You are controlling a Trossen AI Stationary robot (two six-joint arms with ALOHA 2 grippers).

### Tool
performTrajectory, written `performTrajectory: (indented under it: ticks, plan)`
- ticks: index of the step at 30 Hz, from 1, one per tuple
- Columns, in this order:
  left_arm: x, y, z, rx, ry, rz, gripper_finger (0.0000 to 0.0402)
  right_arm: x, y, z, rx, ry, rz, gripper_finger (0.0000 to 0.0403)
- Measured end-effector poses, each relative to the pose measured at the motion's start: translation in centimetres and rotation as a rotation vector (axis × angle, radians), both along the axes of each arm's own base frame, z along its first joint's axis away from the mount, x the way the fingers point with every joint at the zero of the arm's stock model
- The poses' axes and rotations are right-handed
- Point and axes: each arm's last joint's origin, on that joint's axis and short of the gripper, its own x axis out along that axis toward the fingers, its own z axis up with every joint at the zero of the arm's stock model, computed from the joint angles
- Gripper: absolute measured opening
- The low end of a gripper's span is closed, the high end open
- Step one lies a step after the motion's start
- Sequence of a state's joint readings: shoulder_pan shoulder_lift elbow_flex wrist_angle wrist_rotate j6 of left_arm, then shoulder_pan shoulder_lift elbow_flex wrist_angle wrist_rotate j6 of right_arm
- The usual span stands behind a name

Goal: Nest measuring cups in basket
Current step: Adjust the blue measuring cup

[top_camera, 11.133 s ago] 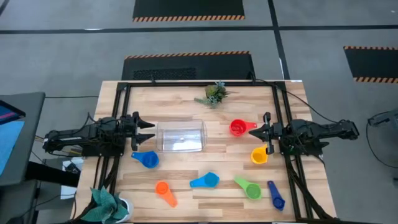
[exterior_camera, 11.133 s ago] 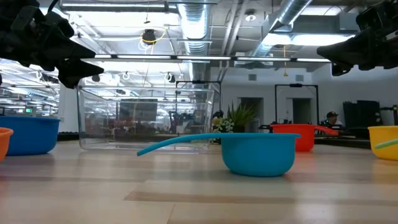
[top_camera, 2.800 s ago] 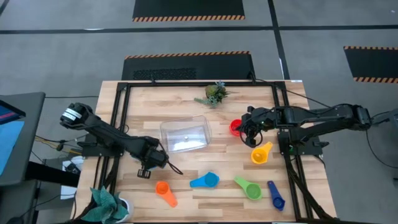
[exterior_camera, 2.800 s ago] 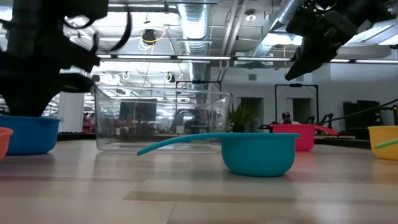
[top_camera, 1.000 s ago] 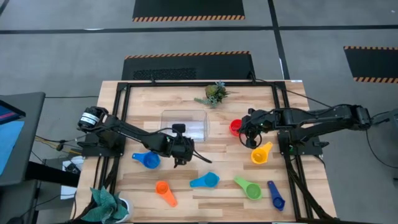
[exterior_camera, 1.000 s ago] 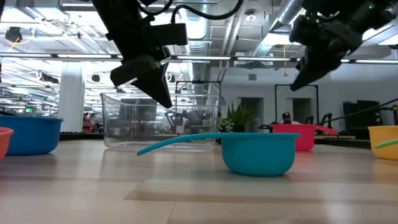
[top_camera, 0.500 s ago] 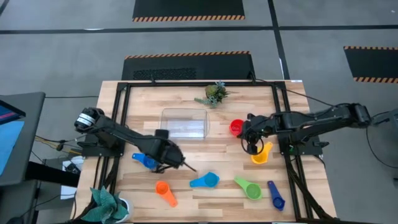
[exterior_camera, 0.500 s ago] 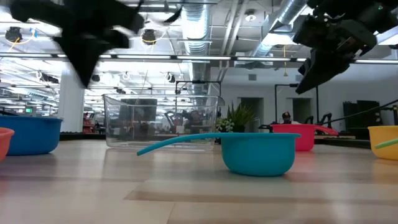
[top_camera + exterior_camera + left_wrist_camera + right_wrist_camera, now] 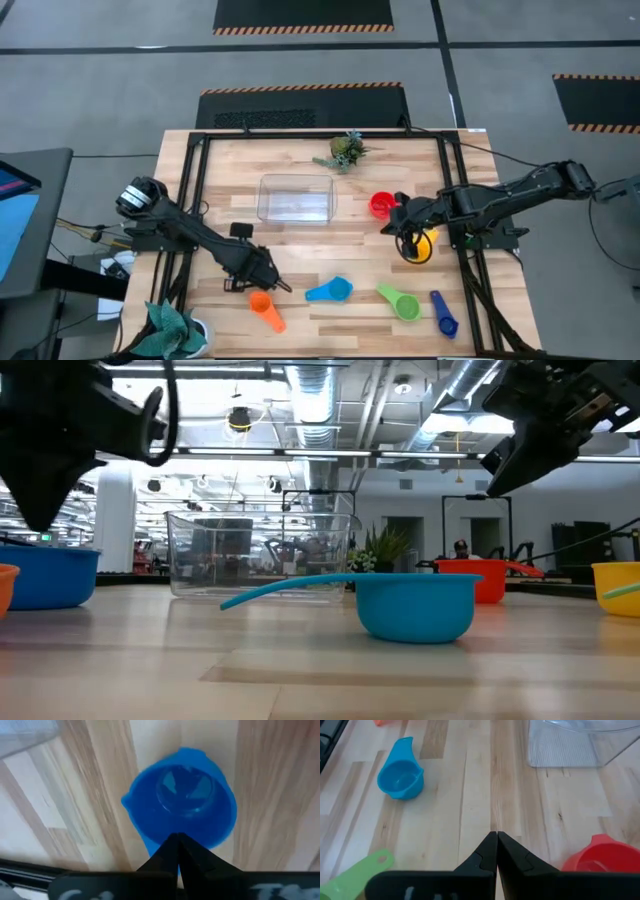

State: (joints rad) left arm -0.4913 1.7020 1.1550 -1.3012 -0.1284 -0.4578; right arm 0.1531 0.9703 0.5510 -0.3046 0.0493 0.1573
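Left claw (image 9: 177, 840), fingers together, poised over blue cup (image 9: 182, 800), likely for pickup; right claw (image 9: 495, 837), together and empty, hangs at basket's (image 9: 295, 197) four o'clock.

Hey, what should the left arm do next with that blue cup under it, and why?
Probably open the left tool before lowering: it is shut, tips together over the blue cup, so it cannot take the rim. The basket holds no cup yet. The right tool hangs shut near the red cup.
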Motion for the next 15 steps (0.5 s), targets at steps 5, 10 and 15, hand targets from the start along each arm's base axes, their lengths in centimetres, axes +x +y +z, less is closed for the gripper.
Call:
performTrajectory:
  ticks: [5,10,15]
  plan:
    - [0.5,-0.1,-1.3,-0.025,-0.09,0.007,0.0,0.0,0.1,0.0,-0.001,-0.001,0.003,0.0031]
    - [0.6,0.1,-2.6,-0.034,-0.139,0.023,0.0,0.0,0.1,0.0,-0.002,0.0,0.003,0.0031]
    - [2.0,0.2,-2.4,-0.041,-0.262,-0.008,0.0,0.0,0.1,0.0,-0.007,0.0,0.007,0.0031]
